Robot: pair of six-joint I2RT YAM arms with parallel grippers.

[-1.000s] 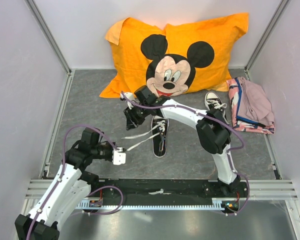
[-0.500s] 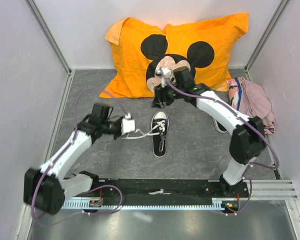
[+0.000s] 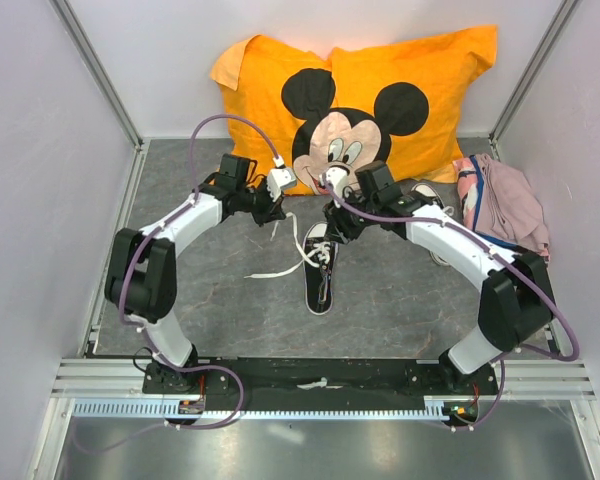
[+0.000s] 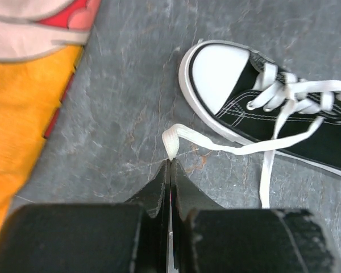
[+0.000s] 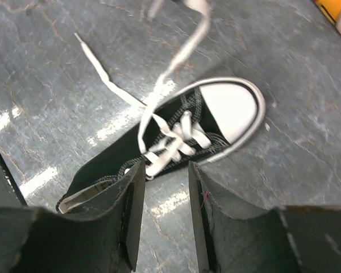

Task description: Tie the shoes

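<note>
One black sneaker (image 3: 320, 275) with a white toe cap lies mid-floor, toe toward the pillow; it also shows in the left wrist view (image 4: 284, 119) and the right wrist view (image 5: 187, 133). My left gripper (image 3: 273, 212) is shut on the end of one white lace (image 4: 171, 141), which runs slack back to the eyelets. The other lace (image 3: 272, 270) lies loose on the floor to the shoe's left. My right gripper (image 5: 163, 170) is open and empty, hovering just above the shoe's side by its laces (image 3: 337, 228). The second sneaker (image 3: 425, 189) is mostly hidden behind my right arm.
An orange Mickey Mouse pillow (image 3: 380, 90) leans on the back wall, close behind both grippers. A pile of pink folded clothes (image 3: 505, 210) sits at the right wall. The floor is grey stone-patterned, fenced by metal rails.
My left arm has swung from the near left toward the pillow, pulling the lace end with it. My right gripper has risen a little and moved right to above the shoe.
</note>
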